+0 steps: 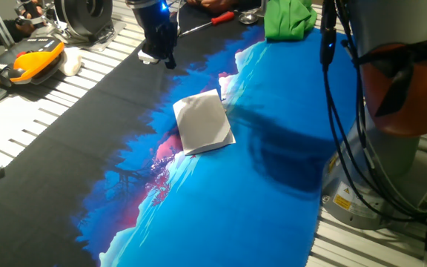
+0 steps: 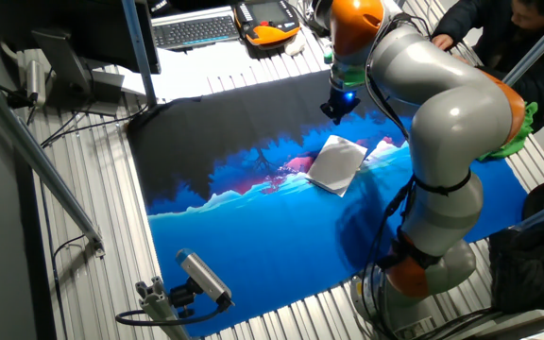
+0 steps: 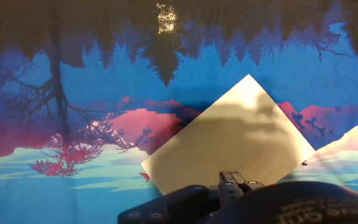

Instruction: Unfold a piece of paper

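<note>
gripper point(image 1: 159, 53) hovering beyond paper point(image 1: 204, 122), finger gap: none | risk: fingers sliding over 1 folded flap, dragging sheet across mat point(image 1: 273, 185)

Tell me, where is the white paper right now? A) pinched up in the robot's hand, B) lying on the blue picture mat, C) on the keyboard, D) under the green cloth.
B. The piece of paper lies folded on the blue picture mat; the hand hangs apart from it over the mat's dark edge and grips nothing that can be seen.
</note>
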Robot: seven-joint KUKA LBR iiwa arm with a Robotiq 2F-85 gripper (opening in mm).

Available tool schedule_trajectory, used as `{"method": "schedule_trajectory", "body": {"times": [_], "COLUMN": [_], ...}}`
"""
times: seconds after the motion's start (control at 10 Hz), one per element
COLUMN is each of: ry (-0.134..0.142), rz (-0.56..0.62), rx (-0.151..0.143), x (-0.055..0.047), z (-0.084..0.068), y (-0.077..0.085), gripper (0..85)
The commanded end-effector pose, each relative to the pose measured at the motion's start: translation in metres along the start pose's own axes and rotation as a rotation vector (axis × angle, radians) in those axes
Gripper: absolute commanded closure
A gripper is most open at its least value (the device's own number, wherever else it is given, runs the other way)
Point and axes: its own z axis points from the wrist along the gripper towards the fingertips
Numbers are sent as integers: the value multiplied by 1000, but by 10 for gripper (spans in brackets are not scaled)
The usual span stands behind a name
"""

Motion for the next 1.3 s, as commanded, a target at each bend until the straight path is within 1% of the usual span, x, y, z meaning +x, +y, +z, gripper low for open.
{"method": "schedule_trajectory", "body": {"times": [0.0, 0.1, 0.2, 0.3, 0.4, 0.5, 0.6, 0.7, 0.8, 0.9, 1.0, 1.1, 1.2], "ry": [-58, -66, -59, -61, -77, -75, -64, -39, -34, -11, -17, -29, -27], "rz": [28, 78, 103, 135, 158, 184, 210, 243, 255, 275, 240, 233, 205], "rx": [-46, -69, -47, -22, -11, -12, -5, -9, -62, -119, -59, -23, 35], "x": [0, 0, 0, 0, 0, 0, 0, 0, 0, 0, 0, 0, 0], "z": [0, 0, 0, 0, 0, 0, 0, 0, 0, 0, 0, 0, 0], "y": [0, 0, 0, 0, 0, 0, 0, 0, 0, 0, 0, 0, 0], "gripper": [850, 850, 850, 850, 850, 850, 850, 850, 850, 850, 850, 850, 850]}}
